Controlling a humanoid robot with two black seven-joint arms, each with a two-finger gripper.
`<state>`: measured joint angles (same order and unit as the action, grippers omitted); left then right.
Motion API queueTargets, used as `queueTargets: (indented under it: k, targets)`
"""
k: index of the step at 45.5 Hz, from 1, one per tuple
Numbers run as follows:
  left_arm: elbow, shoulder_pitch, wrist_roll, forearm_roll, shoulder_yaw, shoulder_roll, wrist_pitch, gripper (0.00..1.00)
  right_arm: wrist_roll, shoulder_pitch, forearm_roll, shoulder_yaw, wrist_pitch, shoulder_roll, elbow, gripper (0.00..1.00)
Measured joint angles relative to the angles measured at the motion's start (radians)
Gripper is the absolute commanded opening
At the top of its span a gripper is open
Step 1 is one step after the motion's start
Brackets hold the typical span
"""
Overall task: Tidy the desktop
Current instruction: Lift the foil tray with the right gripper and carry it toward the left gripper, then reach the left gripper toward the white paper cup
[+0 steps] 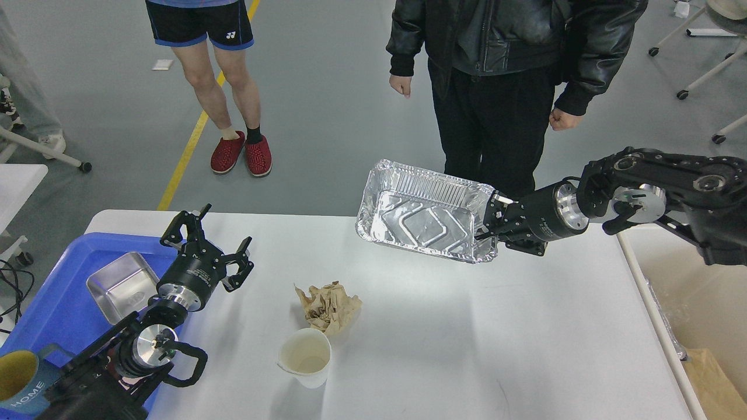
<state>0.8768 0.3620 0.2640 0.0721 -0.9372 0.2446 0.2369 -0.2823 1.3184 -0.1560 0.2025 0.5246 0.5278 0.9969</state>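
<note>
The right gripper [493, 224] pinches the rim of a foil tray [426, 211], held tilted in the air above the far edge of the desk [467, 338], probably bound for the beige bin [694, 291] off its right edge. The left gripper [219, 248] hangs wide open over the blue tray [52, 303] at the left edge. Crumpled paper [328, 306] and a paper cup [305, 356] wait near the front, with open room around them.
</note>
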Motion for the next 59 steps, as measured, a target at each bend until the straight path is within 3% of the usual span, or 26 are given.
queueTargets:
  k: [9, 14, 22, 26, 39, 59]
  targets:
    - [0.025, 0.005, 0.000, 0.000, -0.001, -0.001, -0.016, 0.97, 0.000, 0.000, -0.003, 0.000, -0.002, -0.004, 0.000, 0.00]
    - [0.104, 0.001, -0.017, 0.002, 0.015, 0.016, -0.087, 0.97, 0.000, -0.002, -0.006, 0.000, -0.003, -0.010, -0.001, 0.00]
    - [0.340, -0.025, -0.115, 0.002, 0.088, 0.150, -0.226, 0.97, 0.000, -0.002, -0.009, 0.000, -0.006, -0.021, -0.004, 0.00]
    - [0.461, -0.076, -0.177, 0.003, 0.132, 0.302, -0.246, 0.97, 0.000, -0.004, -0.012, 0.000, -0.006, -0.023, -0.005, 0.00]
    - [0.732, -0.087, -0.194, -0.002, 0.305, 0.811, -0.235, 0.97, 0.000, -0.021, -0.016, -0.001, -0.012, -0.046, -0.009, 0.00]
    - [0.813, -0.031, -0.219, 0.043, 0.372, 1.220, -0.028, 0.97, 0.000, -0.021, -0.016, -0.004, -0.014, -0.047, -0.006, 0.00]
